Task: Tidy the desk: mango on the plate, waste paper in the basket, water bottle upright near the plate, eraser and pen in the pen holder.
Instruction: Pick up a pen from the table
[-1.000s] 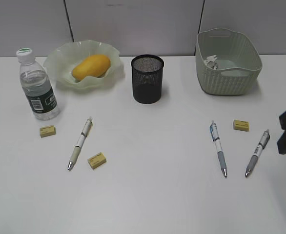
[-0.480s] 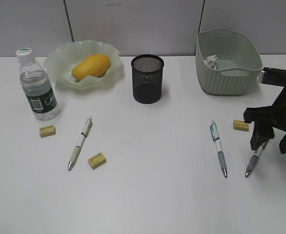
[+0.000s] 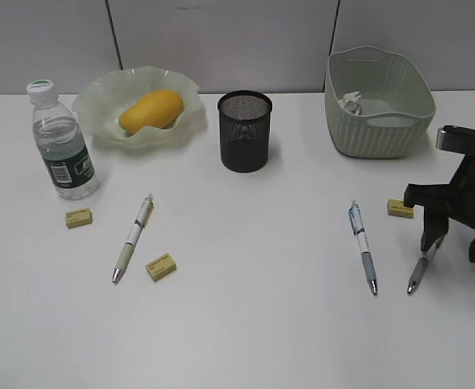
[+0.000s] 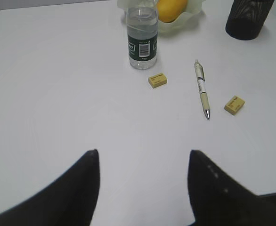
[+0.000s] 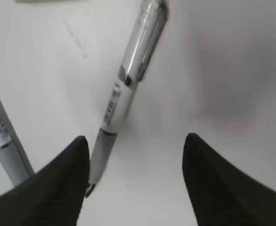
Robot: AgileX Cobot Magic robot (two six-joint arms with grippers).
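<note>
My right gripper (image 3: 455, 243) is open and low over the desk (image 3: 254, 324), straddling the rightmost silver pen (image 3: 420, 271). In the right wrist view the gripper (image 5: 135, 141) is open and the pen (image 5: 128, 84) lies by its left finger, tip end between the jaws. A second pen (image 3: 362, 245) lies to its left and a third (image 3: 133, 237) at the left. Erasers lie at the right (image 3: 400, 208), far left (image 3: 79, 217) and left-centre (image 3: 161, 266). The mango (image 3: 151, 110) sits on the plate (image 3: 100, 97). The water bottle (image 3: 62, 142) stands upright. Waste paper (image 3: 353, 101) is in the basket (image 3: 383, 134). The pen holder (image 3: 245, 130) stands at the middle back. My left gripper (image 4: 142, 157) is open and empty.
The left wrist view shows the bottle (image 4: 142, 40), an eraser (image 4: 157, 79), a pen (image 4: 202, 88), another eraser (image 4: 234, 104) and the pen holder (image 4: 246, 19) far ahead. The second pen (image 5: 1, 136) shows at the left of the right wrist view. A grey wall runs behind the desk.
My right gripper came in from the right edge and settled low over the rightmost pen. Nothing on the desk has moved.
</note>
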